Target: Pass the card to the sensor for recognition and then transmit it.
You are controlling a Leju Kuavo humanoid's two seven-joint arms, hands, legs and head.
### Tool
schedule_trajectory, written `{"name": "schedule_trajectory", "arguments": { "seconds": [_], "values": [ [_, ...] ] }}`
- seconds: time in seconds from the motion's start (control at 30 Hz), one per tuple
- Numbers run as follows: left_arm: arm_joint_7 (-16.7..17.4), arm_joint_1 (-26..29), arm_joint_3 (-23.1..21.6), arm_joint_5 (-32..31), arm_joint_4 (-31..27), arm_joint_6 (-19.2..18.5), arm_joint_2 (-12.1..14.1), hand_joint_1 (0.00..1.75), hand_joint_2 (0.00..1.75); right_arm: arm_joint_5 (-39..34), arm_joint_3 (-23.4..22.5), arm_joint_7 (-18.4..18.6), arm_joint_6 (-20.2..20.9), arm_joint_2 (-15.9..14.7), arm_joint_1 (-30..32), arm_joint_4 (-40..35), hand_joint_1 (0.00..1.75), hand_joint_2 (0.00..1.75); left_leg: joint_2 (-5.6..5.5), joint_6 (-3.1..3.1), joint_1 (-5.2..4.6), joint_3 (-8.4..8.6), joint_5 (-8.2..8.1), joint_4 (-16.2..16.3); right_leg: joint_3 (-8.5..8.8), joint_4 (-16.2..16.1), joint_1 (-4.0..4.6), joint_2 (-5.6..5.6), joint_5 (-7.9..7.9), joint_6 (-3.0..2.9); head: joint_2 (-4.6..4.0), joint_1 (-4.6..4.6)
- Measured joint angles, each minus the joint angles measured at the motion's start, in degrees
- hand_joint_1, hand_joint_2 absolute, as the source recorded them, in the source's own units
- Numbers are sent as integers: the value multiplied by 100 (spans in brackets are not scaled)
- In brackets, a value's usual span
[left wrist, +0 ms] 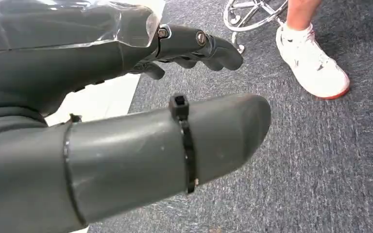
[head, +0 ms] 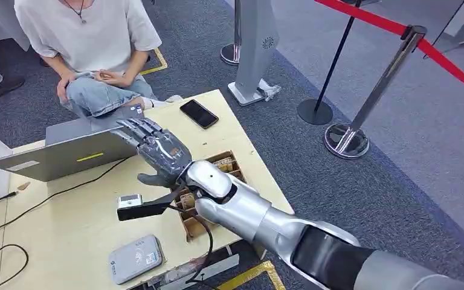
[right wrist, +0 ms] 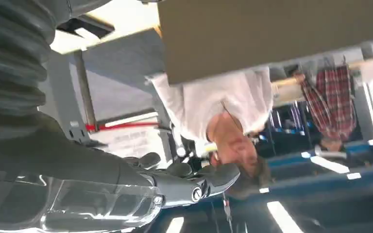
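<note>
My right hand reaches across the table over the open grey laptop, fingers stretched toward the seated person and thumb held apart. I see nothing between its fingers. In the right wrist view the same hand points at the person past the laptop's lid. The grey card reader lies at the table's near edge, well behind that hand. A cardboard box of cards sits under my right wrist. My left hand hangs over grey carpet, fingers loosely bent, holding nothing.
A black phone lies at the table's far side. The small white device is the camera mounted on my right wrist, and black cables run across the tabletop. Stanchions with a red belt stand to the right. A person's white shoe is near my left hand.
</note>
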Motion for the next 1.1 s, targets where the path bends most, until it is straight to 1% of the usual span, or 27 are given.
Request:
{"name": "schedule_trajectory", "arguments": {
  "seconds": [0.07,0.17,0.37,0.5,0.57,0.67,0.73,1.0,1.1],
  "values": [
    [0,4,2,2,0,2,0,0,0,-125,39,35,212,-125,101,-144,0,175,0,0,0,0,-1,0,0,0,0,1,0,0,0,2],
    [-22,2,4,4,0,2,0,0,0,-330,109,118,778,-376,264,-479,0,175,0,1,-1,-1,-1,0,0,-2,-1,0,0,1,0,0],
    [-20,8,17,74,0,2,0,0,0,-831,249,164,1703,-940,319,-1071,0,175,-1,1,-1,-1,-1,1,0,-1,-2,0,0,1,0,0],
    [-17,13,35,101,0,9,0,0,0,-1233,317,273,2072,-1371,264,-1438,0,175,-2,1,-1,-1,-1,2,0,-1,-2,0,1,2,0,0],
    [-17,11,44,101,0,11,0,0,0,-1377,330,337,2168,-1567,276,-1593,0,175,-2,1,-1,0,-1,3,0,-1,-2,0,1,2,0,0],
    [-20,12,46,98,0,11,0,0,0,-1497,328,406,2198,-1875,356,-1809,0,175,-3,2,-1,-1,-1,3,0,-1,-2,0,1,2,0,2],
    [-26,12,46,90,0,11,0,0,0,-1497,328,433,2192,-2017,431,-1897,0,175,-3,2,-1,-2,-2,3,0,-2,-2,0,1,2,0,0],
    [-149,13,46,66,0,11,-2,0,0,-1235,293,745,2043,-2378,705,-2190,0,175,-3,4,-1,-2,-3,3,0,-1,-2,-4,0,2,0,2],
    [-155,19,46,63,0,11,-2,0,0,-1173,277,789,2032,-2474,838,-2288,0,175,0,4,-1,-1,-3,3,0,-1,-2,1,1,2,0,0]
  ]
}}
